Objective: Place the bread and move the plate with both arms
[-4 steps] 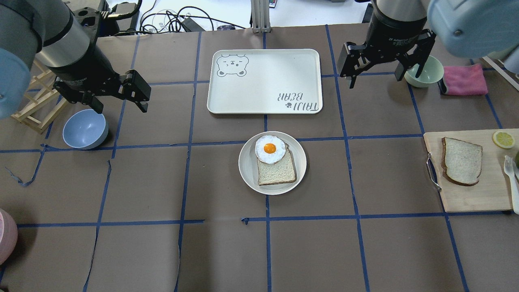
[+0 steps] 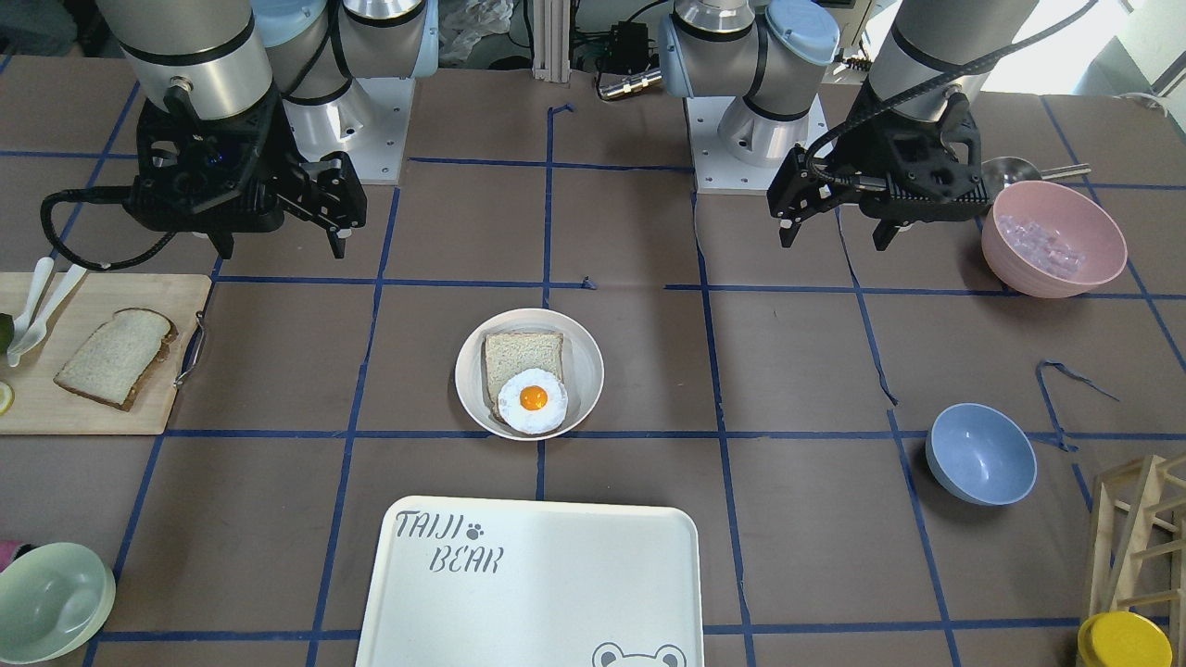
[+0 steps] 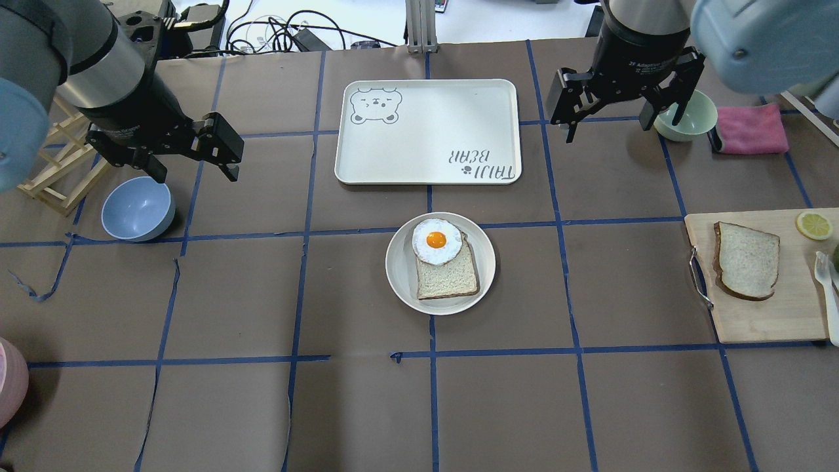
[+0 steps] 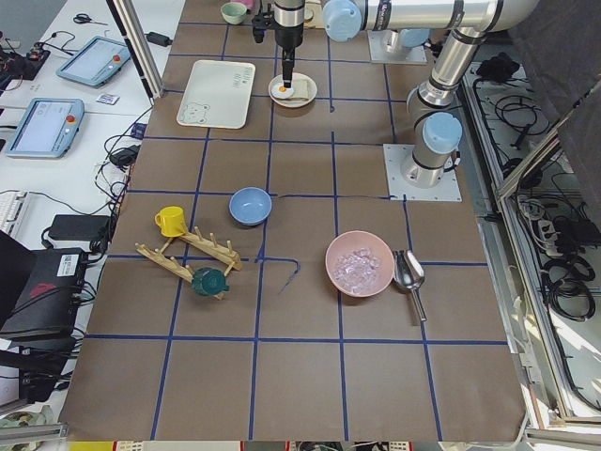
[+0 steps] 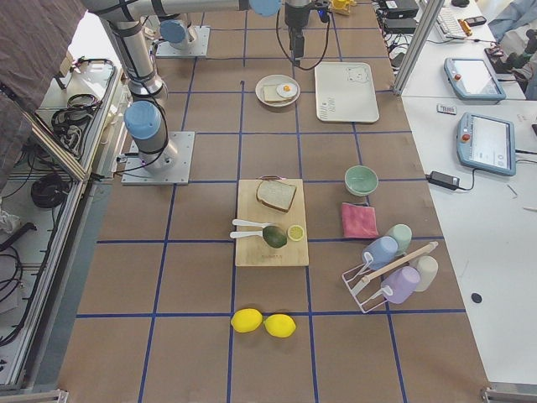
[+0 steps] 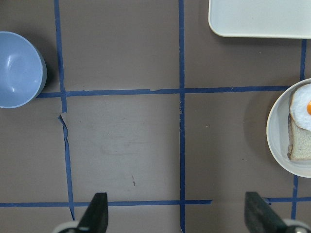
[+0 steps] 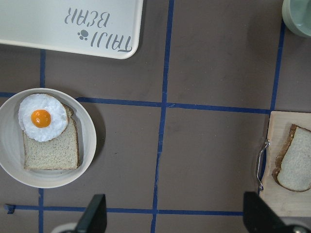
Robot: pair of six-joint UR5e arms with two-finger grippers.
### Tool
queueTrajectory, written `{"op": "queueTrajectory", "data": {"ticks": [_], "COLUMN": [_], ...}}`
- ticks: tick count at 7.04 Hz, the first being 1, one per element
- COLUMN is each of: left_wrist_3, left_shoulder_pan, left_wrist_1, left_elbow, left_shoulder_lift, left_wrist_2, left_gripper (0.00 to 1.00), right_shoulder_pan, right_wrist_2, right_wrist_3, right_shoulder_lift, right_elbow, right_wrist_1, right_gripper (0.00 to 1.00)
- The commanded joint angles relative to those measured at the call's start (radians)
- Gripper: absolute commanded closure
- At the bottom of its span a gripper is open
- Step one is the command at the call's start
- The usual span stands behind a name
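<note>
The left gripper (image 3: 196, 174) and right gripper (image 3: 613, 130) are hanging above the bench (image 3: 262, 419) with jaws spread wide, gripping nothing. The bread (image 3: 747, 260) is lying on a board (image 3: 767, 318) at the bench's right edge. The plate (image 3: 400, 275) is sitting mid-bench, carrying another slice (image 3: 449, 278) topped with an egg (image 3: 436, 240), just short of the tray (image 3: 432, 124).

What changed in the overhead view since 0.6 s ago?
Nothing visible. The left gripper and right gripper hang open above the table in the same spots. The bread lies untouched on the cutting board, and the plate sits where it was.
</note>
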Motion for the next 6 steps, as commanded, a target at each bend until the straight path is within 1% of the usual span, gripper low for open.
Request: {"op": "queueTrajectory", "data": {"ticks": [1,6], "left_wrist_3": [0.001,0.001], "left_shoulder_pan": [0.000,0.002], "left_wrist_1": [0.001,0.004], "left_elbow": [-0.002,0.001], "left_shoulder_lift": [0.000,-0.001], "left_wrist_2": [0.000,0.000], "left_gripper": [0.00,0.00], "right_shoulder_pan": [0.000,-0.003], "right_wrist_2": [-0.001,-0.001], "right_wrist_3": [0.002,-0.006], "right_shoulder_lift": [0.001,0.003], "right_elbow": [0.001,0.003], "right_wrist_1": [-0.007,-0.041], "right_gripper": [0.00,0.00]}}
